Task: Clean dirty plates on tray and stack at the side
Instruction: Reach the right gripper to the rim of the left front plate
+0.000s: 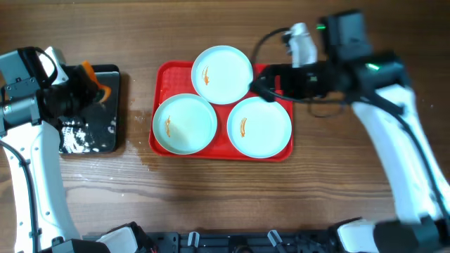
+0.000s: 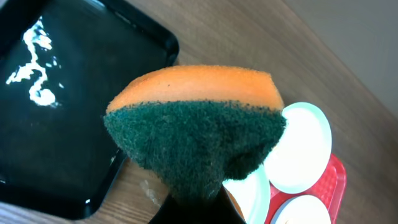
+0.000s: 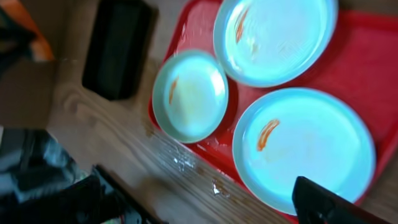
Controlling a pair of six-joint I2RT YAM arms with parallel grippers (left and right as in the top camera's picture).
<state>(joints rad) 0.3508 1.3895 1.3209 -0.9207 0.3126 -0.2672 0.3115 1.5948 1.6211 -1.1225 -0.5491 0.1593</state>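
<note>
left claw [image 1: 83,90] clamped on sponge [image 2: 196,118] above black tray [image 1: 105,133], near worktop [image 1: 225,204] left edge. right claw [image 1: 264,88] over tray [image 1: 169,70] back-right rim, by back plate [image 1: 222,74]; jaws wide apart tbh. three plates [image 1: 184,124] packed tight on tray, mid-worktop, smears [image 1: 243,127] not wiped. risk imo: lifting one rim drags neighbours, or shallow rim slips out. open room: bare wood along front edge, narrow gap between trays.
</note>
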